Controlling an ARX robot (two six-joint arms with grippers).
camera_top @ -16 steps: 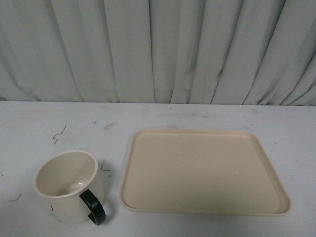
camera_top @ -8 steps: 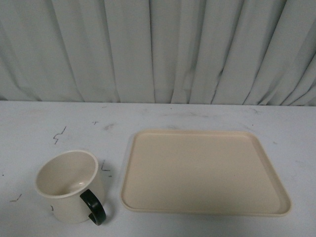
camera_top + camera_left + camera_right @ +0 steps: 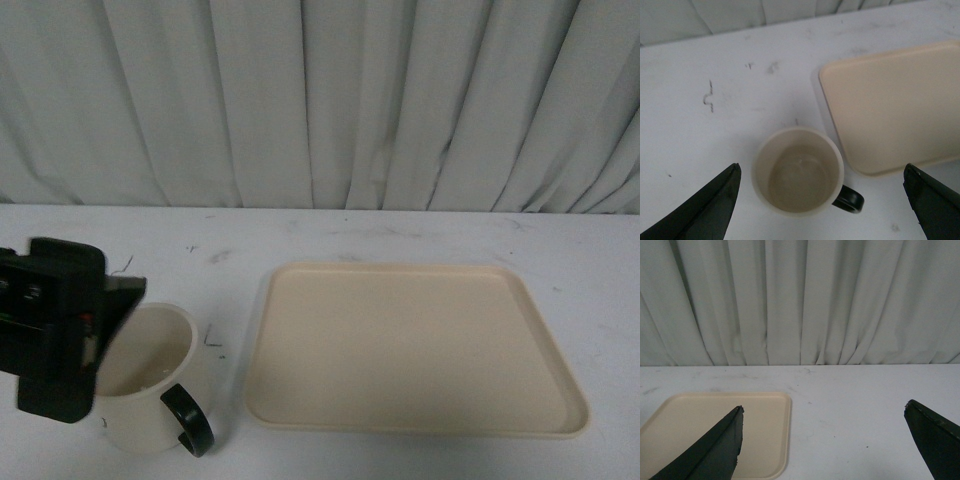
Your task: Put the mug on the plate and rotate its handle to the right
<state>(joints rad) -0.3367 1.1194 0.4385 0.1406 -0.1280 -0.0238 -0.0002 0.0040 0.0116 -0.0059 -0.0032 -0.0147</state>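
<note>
finds the mug (image 3: 150, 395) upright on the white table (image 3: 330, 235), off the plate (image 3: 415, 350) and just beside its left edge, with a narrow strip of bare table between. shows the handle (image 3: 188, 420) on the mug's near side, turned toward the robot and a little to the right. puts the left arm (image 3: 60, 330) in front of the mug's left rim in the front view, hiding part of the opening. looks down from the left wrist into the empty mug, with the left gripper (image 3: 821, 169) spread wide, one dark finger (image 3: 705, 215) on either side, both clear of the cream wall and touching nothing. leaves the right gripper (image 3: 825, 406) spread just as wide over the table, pinching nothing, with a corner of the plate beside one finger and a pale pleated curtain (image 3: 800, 300) behind.
</note>
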